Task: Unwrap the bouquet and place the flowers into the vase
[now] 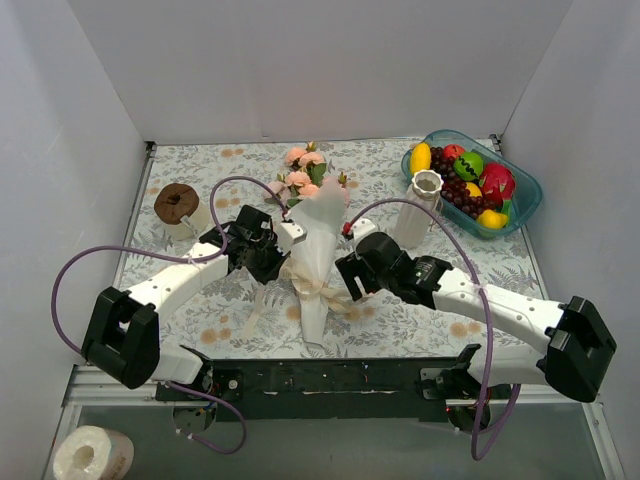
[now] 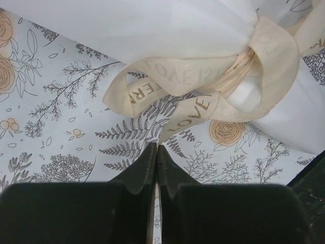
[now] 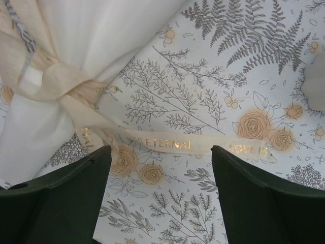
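Tablecloth [image 1: 230, 322] floral, walls [image 1: 320, 60] white; left tool [image 2: 156, 147] clamps ribbon [image 2: 195, 111], right tool [image 3: 160, 151] apart.

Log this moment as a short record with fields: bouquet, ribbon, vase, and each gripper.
bouquet: lying flat mid-table, wrapped in its paper cone, roses at the far end
ribbon: tied in a bow around the cone, tails trailing to both sides
vase: upright, no flowers in it, right of the bouquet, beside the fruit bowl
left gripper: shut, apparently pinching one ribbon tail partway along
right gripper: open, fingers either side of the other tail, which lies flat
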Robot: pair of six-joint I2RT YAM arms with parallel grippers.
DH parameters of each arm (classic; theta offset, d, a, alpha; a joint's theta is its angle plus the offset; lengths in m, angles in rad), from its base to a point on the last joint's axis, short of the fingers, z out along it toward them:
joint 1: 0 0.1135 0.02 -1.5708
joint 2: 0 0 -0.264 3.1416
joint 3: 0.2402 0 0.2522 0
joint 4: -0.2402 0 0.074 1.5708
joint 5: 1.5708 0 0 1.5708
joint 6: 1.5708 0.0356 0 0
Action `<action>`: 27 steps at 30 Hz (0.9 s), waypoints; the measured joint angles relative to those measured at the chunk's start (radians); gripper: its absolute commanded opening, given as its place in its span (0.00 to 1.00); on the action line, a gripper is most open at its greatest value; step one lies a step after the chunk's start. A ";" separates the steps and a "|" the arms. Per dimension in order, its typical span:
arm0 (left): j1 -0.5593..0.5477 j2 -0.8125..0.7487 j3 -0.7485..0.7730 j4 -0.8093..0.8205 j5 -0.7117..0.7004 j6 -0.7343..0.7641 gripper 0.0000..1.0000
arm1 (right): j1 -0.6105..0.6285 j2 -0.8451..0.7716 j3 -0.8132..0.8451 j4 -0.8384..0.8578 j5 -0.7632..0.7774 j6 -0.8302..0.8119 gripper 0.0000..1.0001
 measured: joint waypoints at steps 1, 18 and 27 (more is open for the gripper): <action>0.000 0.001 0.004 -0.001 -0.001 -0.003 0.00 | 0.006 0.003 0.007 -0.002 -0.012 -0.036 0.82; 0.000 0.003 0.018 -0.034 -0.031 -0.032 0.00 | 0.055 0.164 -0.031 -0.083 0.011 -0.266 0.89; 0.000 0.003 0.018 -0.042 -0.054 -0.039 0.00 | 0.055 0.206 -0.111 0.111 -0.016 -0.323 0.86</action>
